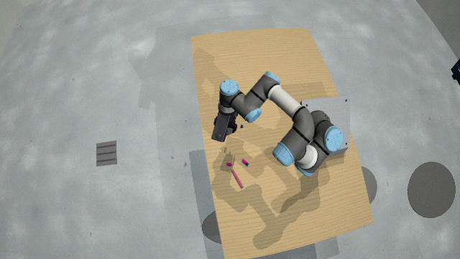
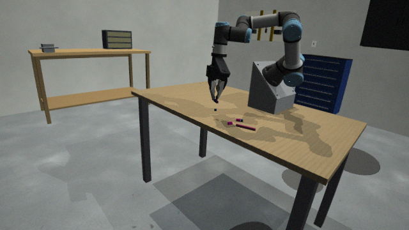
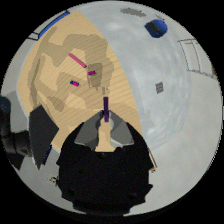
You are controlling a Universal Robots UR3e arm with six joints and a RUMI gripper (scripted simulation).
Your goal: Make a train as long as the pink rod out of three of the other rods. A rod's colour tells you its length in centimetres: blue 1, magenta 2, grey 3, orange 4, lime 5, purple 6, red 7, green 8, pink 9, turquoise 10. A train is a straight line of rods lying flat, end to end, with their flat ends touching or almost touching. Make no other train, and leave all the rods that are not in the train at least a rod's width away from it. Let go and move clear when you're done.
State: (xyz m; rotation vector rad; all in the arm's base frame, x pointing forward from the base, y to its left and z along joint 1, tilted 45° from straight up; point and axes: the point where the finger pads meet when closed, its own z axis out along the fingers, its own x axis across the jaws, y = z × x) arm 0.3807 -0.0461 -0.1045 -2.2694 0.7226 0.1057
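Note:
My gripper (image 2: 216,99) (image 3: 106,110) is shut on the purple rod (image 2: 216,101) (image 3: 106,106) and holds it above the table; in the top view the arm mostly hides it. The pink rod (image 1: 237,179) (image 2: 245,127) (image 3: 77,60) lies flat. A magenta rod (image 1: 229,164) (image 2: 230,122) (image 3: 91,73) lies just off its end nearer the gripper. Another magenta rod (image 1: 244,161) (image 2: 238,120) (image 3: 76,84) lies in line with a blue rod (image 1: 246,164) (image 2: 241,120) (image 3: 72,82), ends touching or almost touching. A separate blue rod (image 1: 241,126) (image 2: 215,110) lies near the gripper.
The wooden table (image 1: 266,50) (image 2: 332,128) has its long edge close beside the gripper. The arm's grey base block (image 2: 263,92) stands at the opposite side. Shadows of the arm fall across the rods.

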